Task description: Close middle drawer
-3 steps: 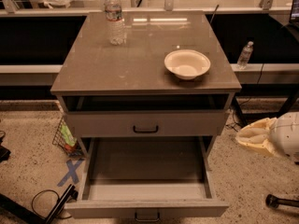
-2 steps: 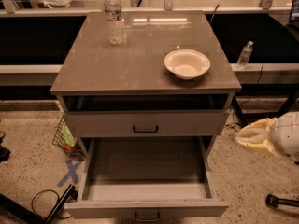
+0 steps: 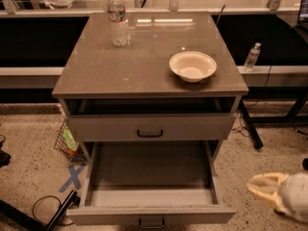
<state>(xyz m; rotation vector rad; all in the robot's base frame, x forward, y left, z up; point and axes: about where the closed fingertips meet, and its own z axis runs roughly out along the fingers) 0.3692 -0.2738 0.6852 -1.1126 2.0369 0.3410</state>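
The middle drawer [image 3: 150,174] is pulled far out of the grey cabinet toward the camera. Its flat grey floor is bare, and its plain front with a small thin dark handle [image 3: 151,223] sits at the bottom edge of the view. Above it is another grey drawer front with a bolder black handle [image 3: 149,133]. My gripper [image 3: 256,184], cream-coloured, hangs low on the right, beside and apart from the open drawer's right front corner, pointing left.
A water bottle [image 3: 117,17] and a cream bowl [image 3: 192,66] stand on the cabinet top [image 3: 139,61]. A wire basket [image 3: 67,142] and a blue floor cross [image 3: 73,177] lie left of the cabinet. A black bar and cable [image 3: 50,211] lie at the lower left. Another bottle [image 3: 251,57] stands at the right.
My gripper has moved down in the view, from level with the upper drawer front to level with the open drawer's front. The drawer and cabinet have not moved.
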